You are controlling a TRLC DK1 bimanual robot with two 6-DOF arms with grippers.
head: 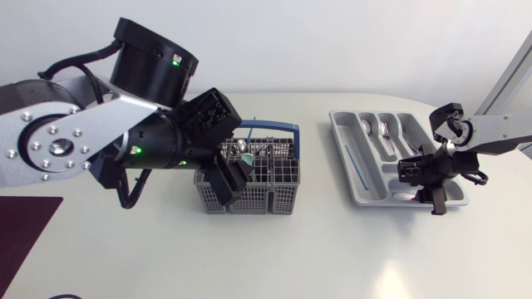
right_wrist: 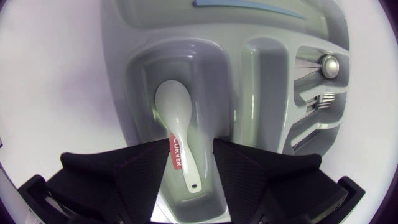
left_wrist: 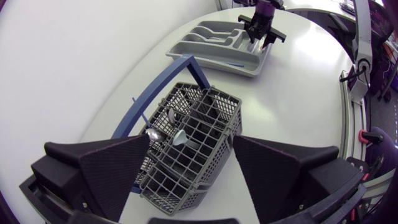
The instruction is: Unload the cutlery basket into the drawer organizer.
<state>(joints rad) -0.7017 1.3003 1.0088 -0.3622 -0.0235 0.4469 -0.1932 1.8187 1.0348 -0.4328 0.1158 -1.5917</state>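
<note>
The grey wire cutlery basket (head: 266, 181) with a blue handle (head: 270, 127) stands mid-table and holds a few metal pieces (left_wrist: 178, 137). My left gripper (head: 233, 178) hangs just over its left end, open wide, the basket (left_wrist: 199, 124) showing between its fingers. The grey drawer organizer (head: 345, 141) lies to the right. My right gripper (head: 428, 198) is low over its near right compartment. In the right wrist view a white spoon (right_wrist: 177, 115) lies flat in that compartment, its handle between the parted fingers of the right gripper (right_wrist: 189, 149), which is open.
Forks (head: 385, 129) and a spoon (head: 366, 126) lie in the organizer's far compartments, and a light blue stick (head: 353, 162) lies in its long left slot. A dark mat (head: 21, 228) sits at the table's front left corner.
</note>
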